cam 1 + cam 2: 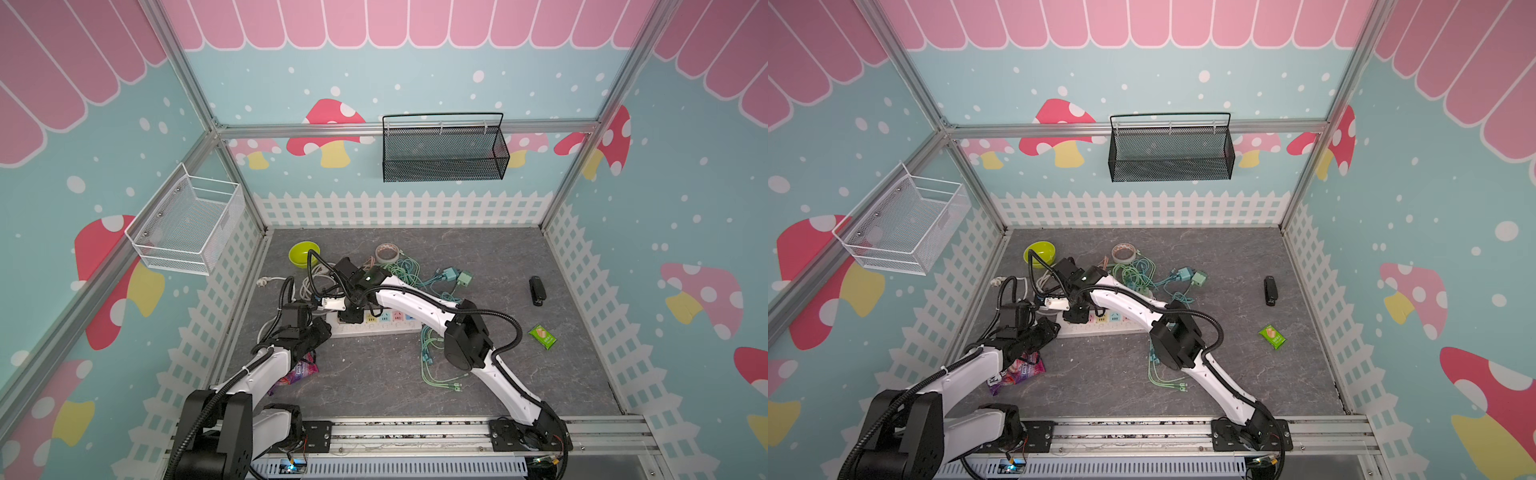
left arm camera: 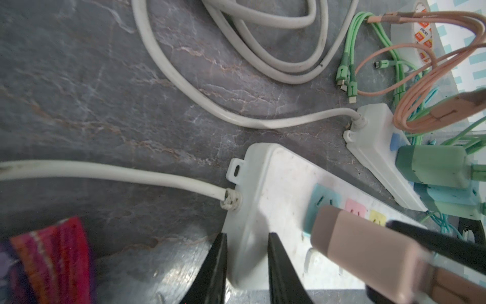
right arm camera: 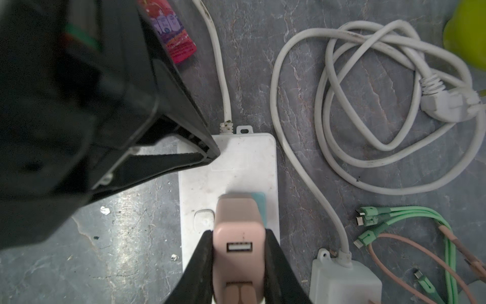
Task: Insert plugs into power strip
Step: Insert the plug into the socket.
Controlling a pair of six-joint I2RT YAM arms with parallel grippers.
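The white power strip [image 1: 374, 328] [image 1: 1100, 329] [image 2: 276, 184] [image 3: 244, 163] lies flat on the grey table. My right gripper [image 1: 350, 318] [image 1: 1077, 316] [image 3: 238, 233] is shut on a salmon pink plug [image 3: 238, 218] [image 2: 363, 250], held over the teal socket nearest the strip's cord end. My left gripper [image 1: 326, 328] [image 1: 1054, 328] [image 2: 246, 235] pinches the strip's corner beside the cord, jaws nearly together. A teal plug [image 1: 449, 274] [image 1: 1183, 275] and a green plug [image 1: 464, 278] [image 1: 1200, 278] lie behind with their cables. In the top views the pink plug is hidden under the gripper.
A second white strip [image 2: 378, 136] [image 3: 344, 281] lies just behind, with a coiled white cord [image 3: 368, 105]. A lime bowl [image 1: 304, 253], tape roll [image 1: 387, 252], green cables [image 1: 432, 365], stapler [image 1: 536, 291], green packet [image 1: 542, 336] and purple packet [image 1: 299, 372] lie around.
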